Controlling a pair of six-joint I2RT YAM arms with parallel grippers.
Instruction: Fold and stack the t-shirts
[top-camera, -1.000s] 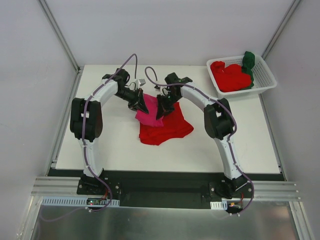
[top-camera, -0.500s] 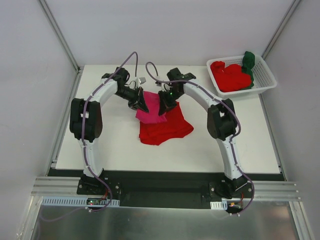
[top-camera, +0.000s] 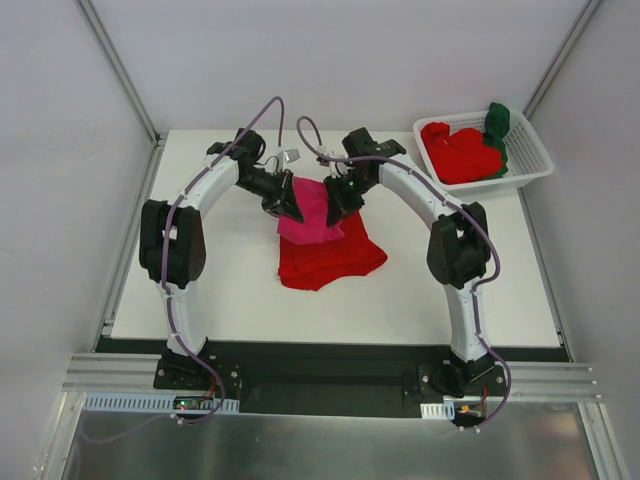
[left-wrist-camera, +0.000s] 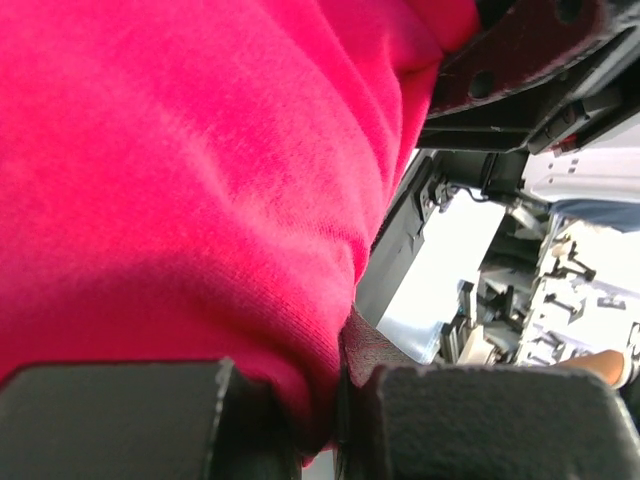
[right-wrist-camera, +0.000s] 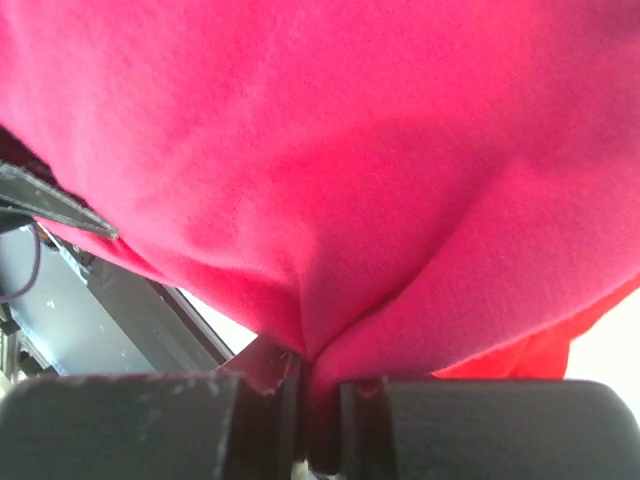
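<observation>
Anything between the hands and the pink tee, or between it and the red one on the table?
Nothing visible. The left hand and right hand are both shut on the pink t-shirt. It sits directly over the red t-shirt on the table, with no other object between them.

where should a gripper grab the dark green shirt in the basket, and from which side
Probably the bunched fold of the dark green t-shirt that stands up above the far rim of the basket, coming straight down from above. That part sticks up free, while the rest sits low behind the red t-shirts, with the basket walls blocking a side approach.
</observation>
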